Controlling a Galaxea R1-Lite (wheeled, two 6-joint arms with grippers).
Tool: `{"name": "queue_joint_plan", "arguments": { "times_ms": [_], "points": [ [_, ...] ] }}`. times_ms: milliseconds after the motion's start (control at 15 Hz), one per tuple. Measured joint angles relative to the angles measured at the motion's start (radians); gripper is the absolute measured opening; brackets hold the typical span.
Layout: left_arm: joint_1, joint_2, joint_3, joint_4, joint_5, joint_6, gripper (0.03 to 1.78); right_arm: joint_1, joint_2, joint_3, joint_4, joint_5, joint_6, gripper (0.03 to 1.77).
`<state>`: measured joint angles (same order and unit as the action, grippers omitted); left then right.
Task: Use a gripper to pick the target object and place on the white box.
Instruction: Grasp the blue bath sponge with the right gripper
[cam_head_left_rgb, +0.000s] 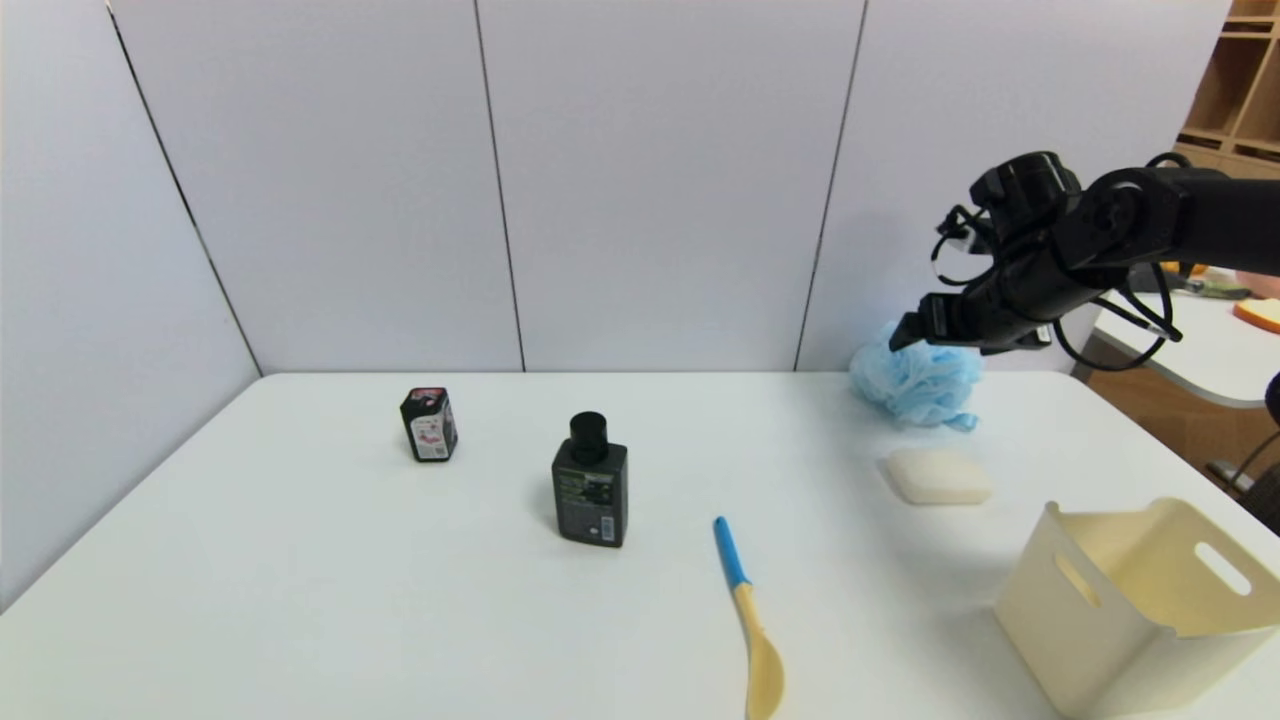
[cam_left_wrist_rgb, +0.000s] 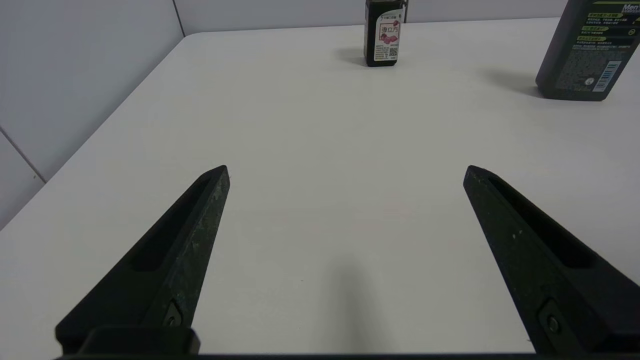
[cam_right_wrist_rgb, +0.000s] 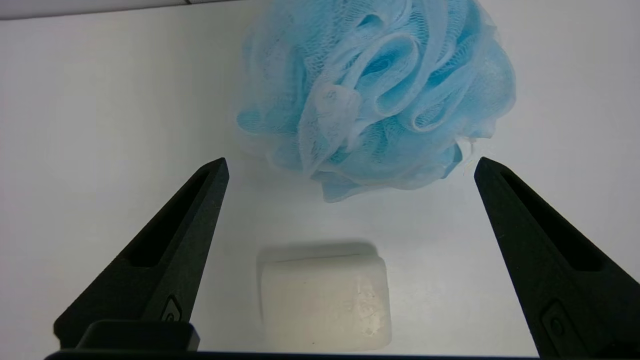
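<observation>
- Filling most of our view, a white table (cam_head_left_rgb: 300, 600) carries everything.
- A white box (cam_head_left_rgb: 1090, 640), an open-top bin with slot handles, sits at the near right corner.
- Our right gripper (cam_head_left_rgb: 915, 328) hangs above the far right of the table, fingers (cam_right_wrist_rgb: 170, 250) spread wide, holding nothing.
- The target object (cam_head_left_rgb: 915, 385), a fluffy light blue pouf, rests on the table just under that gripper, far from the box.
- Our left gripper (cam_left_wrist_rgb: 345, 172) hovers over the near left of the table, fingers spread and holding nothing.
- A dark bottle (cam_head_left_rgb: 590, 495) stands mid-table; a smaller bottle (cam_head_left_rgb: 429, 425) stands farther left.
- A spoon (cam_head_left_rgb: 750, 620) lies near centre.
- A cream soap block (cam_head_left_rgb: 938, 476) lies between pouf and box.
</observation>
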<state>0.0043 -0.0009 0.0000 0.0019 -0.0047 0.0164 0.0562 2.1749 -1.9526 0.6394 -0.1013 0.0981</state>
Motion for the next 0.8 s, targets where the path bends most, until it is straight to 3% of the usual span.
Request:
{"name": "queue_joint_plan", "arguments": {
  "times_ms": [133, 400, 800],
  "points": [
    [0.0, 0.0, 0.0, 0.0, 0.0, 0.0, 1.69, 0.0, 0.014, 0.0, -0.03, -0.025, 0.0, 1.7],
    [0.0, 0.0, 0.0, 0.0, 0.0, 0.0, 1.69, 0.0, 0.052, -0.001, -0.153, -0.026, -0.004, 1.7],
    [0.0, 0.0, 0.0, 0.0, 0.0, 0.0, 1.69, -0.009, 0.107, -0.002, -0.18, -0.024, -0.006, 1.7]
  ]
}}
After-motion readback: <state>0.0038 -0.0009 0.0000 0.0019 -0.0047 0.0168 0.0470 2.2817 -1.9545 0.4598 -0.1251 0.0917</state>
